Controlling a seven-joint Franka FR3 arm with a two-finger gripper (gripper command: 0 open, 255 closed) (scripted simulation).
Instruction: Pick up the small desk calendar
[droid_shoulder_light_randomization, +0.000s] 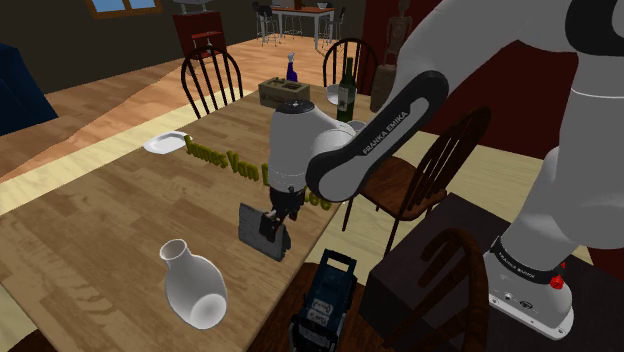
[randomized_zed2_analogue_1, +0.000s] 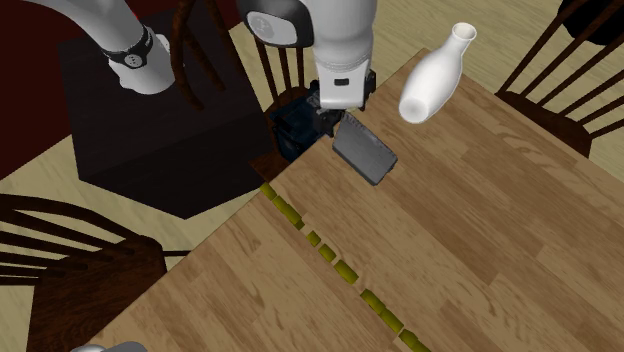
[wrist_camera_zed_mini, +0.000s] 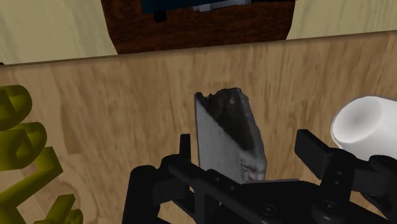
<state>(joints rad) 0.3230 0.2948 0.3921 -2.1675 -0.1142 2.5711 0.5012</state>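
The small desk calendar is a dark grey tent-shaped card that stands on the wooden table near its edge by the stand. My black gripper hangs straight down over it, and from the second exterior view the gripper sits at the end of the calendar closest to the table edge. In the wrist view the calendar stands between the fingers of the gripper. The jaws are open. One finger is close beside the calendar's edge and the other finger stands well apart from it.
A white vase lies on the table close to the calendar. Green raised letters run across the tabletop. A plate, a wine bottle and a crate stand at the far end. Chairs surround the table; a dark blue-black object sits just off the near edge.
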